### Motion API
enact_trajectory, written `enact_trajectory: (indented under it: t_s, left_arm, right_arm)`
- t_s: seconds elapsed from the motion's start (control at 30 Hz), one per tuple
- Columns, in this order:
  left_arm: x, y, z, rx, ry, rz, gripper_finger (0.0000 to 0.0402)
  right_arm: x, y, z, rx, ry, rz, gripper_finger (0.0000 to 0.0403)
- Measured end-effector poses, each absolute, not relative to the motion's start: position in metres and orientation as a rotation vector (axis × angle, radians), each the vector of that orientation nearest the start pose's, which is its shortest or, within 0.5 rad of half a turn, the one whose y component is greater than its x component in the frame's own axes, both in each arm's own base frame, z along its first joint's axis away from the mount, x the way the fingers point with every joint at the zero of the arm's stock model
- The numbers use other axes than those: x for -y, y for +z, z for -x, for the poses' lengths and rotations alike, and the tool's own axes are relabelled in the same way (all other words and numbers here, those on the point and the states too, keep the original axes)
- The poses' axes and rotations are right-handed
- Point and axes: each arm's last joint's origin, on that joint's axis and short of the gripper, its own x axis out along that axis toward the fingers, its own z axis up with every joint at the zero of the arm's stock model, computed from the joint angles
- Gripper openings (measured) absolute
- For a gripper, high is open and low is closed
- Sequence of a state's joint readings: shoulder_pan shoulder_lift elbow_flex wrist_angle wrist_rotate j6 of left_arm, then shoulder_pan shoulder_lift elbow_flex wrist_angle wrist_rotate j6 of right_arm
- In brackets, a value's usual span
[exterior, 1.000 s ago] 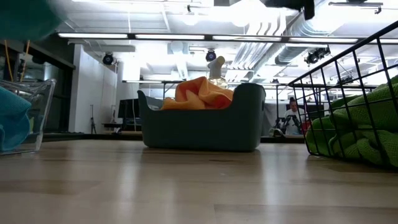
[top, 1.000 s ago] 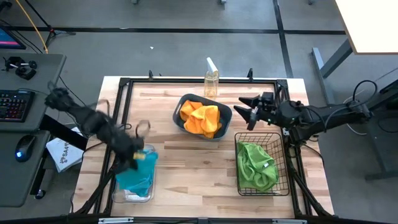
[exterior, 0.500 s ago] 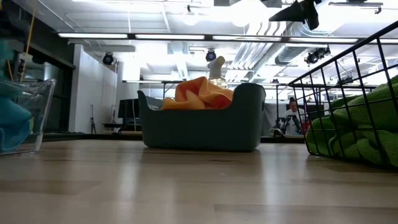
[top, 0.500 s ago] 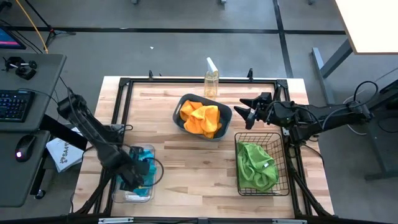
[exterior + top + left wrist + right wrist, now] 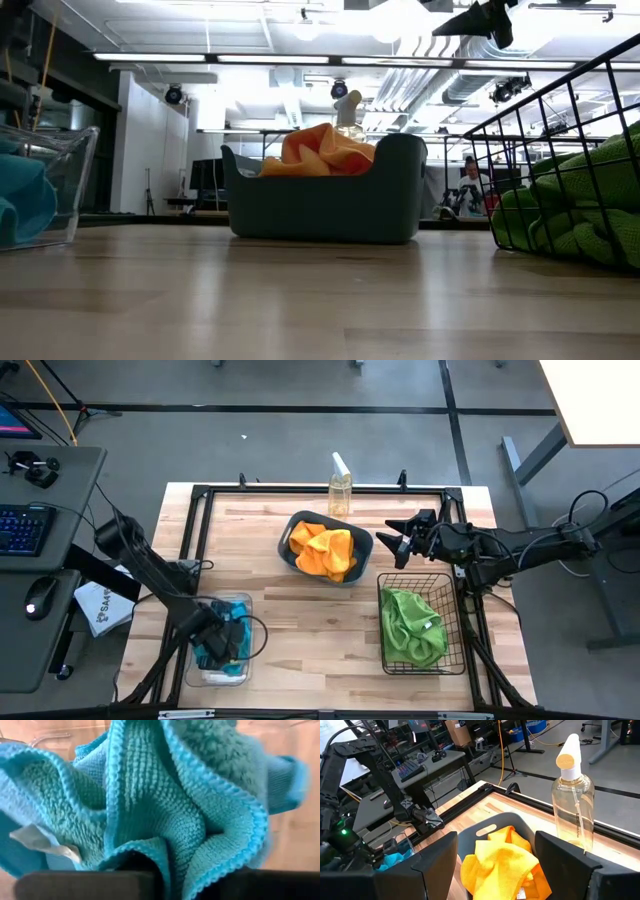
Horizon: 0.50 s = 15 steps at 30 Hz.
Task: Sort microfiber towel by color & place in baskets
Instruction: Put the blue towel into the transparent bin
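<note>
My left gripper (image 5: 222,643) is down inside the clear bin (image 5: 188,665) at the table's near left, starting to let go of a sky blue towel (image 5: 165,805) that fills the left wrist view. More blue cloth (image 5: 238,607) lies in the bin. Orange-yellow towels (image 5: 325,552) sit heaped in the dark teal tub (image 5: 366,546). Lime green towels (image 5: 412,625) lie in the black wire basket (image 5: 384,588). My right gripper (image 5: 398,540) hangs open in the air to the right of the tub, touching nothing. My left gripper is opening around bunched folds of the blue towel (image 5: 172,862) between its two fingers, several layers with hemmed edges. It comes from above, pointing down into the bin. The towel rests among the blue cloth in the bin, slack and crumpled.
A pale spray bottle (image 5: 340,485) stands at the far edge behind the tub. Bare wood (image 5: 310,630) lies between the bin and the wire basket. A desk with keyboard and mouse stands off the table's left. A person (image 5: 468,180) shows far behind in the room.
My left gripper has come down from above the bin's far end into the bin and moved toward the near edge, carrying the blue towel with it. The towel now lies bunched inside the bin. The right gripper has dipped and tilted a little.
</note>
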<state>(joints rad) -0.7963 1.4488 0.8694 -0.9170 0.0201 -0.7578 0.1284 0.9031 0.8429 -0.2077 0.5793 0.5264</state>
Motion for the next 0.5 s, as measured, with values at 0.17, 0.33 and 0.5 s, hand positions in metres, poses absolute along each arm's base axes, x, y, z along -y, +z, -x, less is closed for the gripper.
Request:
enact_trajectory:
  t_s: [0.17,0.33,0.5]
  left_arm:
    - [0.16,0.206,-0.17,-1.485,-0.106,0.102,0.0119]
    - [0.15,0.231,-0.175,-1.428,-0.191,0.144,0.0177]
    - [0.136,0.255,-0.171,-1.436,-0.229,0.186,0.0227]
  right_arm:
    - [-0.009,0.331,-0.194,-0.131,-0.503,-0.419,0.0262]
    - [-0.009,0.33,-0.193,-0.138,-0.507,-0.434,0.0262]
    - [-0.009,0.33,-0.193,-0.147,-0.502,-0.432,0.0262]
